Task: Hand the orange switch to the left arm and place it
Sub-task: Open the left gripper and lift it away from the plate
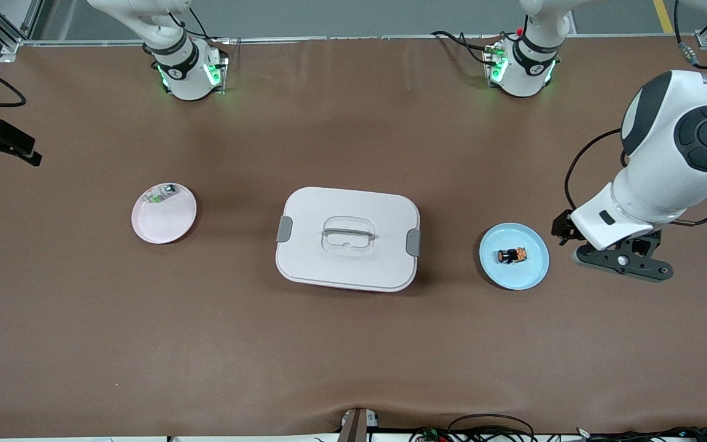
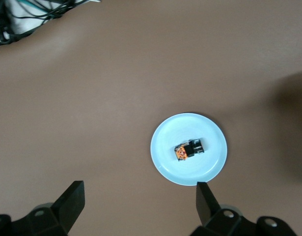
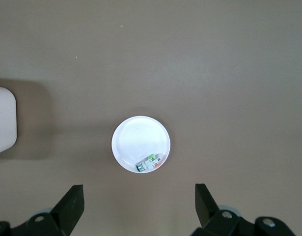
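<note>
Brown table [image 1: 353,344], matte surface; pale pink plate [image 1: 164,213] toward the right arm's end, holding a small white-and-green component [image 1: 162,193] at its rim farthest from the front camera; light blue plate [image 1: 513,256] toward the left arm's end; black cables [image 1: 488,426] along the table's near edge.

My two grippers have matt black plastic fingers [image 2: 72,201]. Under me lies the brown matt table cover [image 1: 353,344], smooth like a mat. The big white plastic box [image 1: 347,238] looks smooth with a soft shine; its recessed handle is grey. The light blue round plate [image 1: 528,273] looks smooth.
</note>
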